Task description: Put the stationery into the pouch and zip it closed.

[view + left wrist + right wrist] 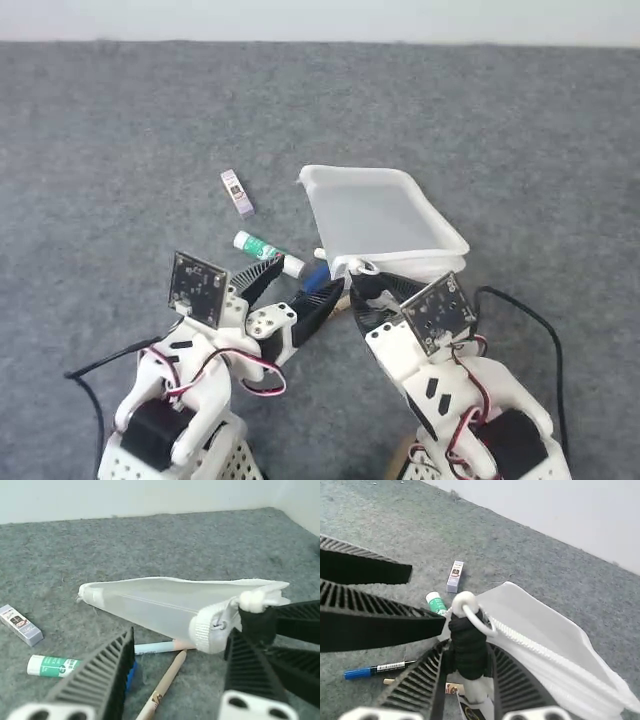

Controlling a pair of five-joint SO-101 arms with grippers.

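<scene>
The left gripper has its black ribbed jaws spread wide, with nothing between the pads. Under that gap lie a plain wooden pencil and a slim white pen. A blue marker with a white label lies just beside the one jaw. Beyond that same jaw, farther out, are a green-and-white glue stick and a small grey boxed eraser, each apart from the others.

To the right of the left jaws, the right gripper has its jaws pressed onto a black wrapped tab at the corner of the white translucent fabric pouch. A white bead on a cord sits on top of the tab. The pouch fans away from those jaws over the mat, its held corner raised. I cannot tell whether its mouth is open.

All the stationery lies outside the pouch, so the loading step looks barely begun, with the right arm steadying the pouch. The next move probably calls for the left jaws to drop over one item and close across it without catching its neighbour.

The surface is a grey felt-like mat, and a plain pale wall rises behind it.
</scene>
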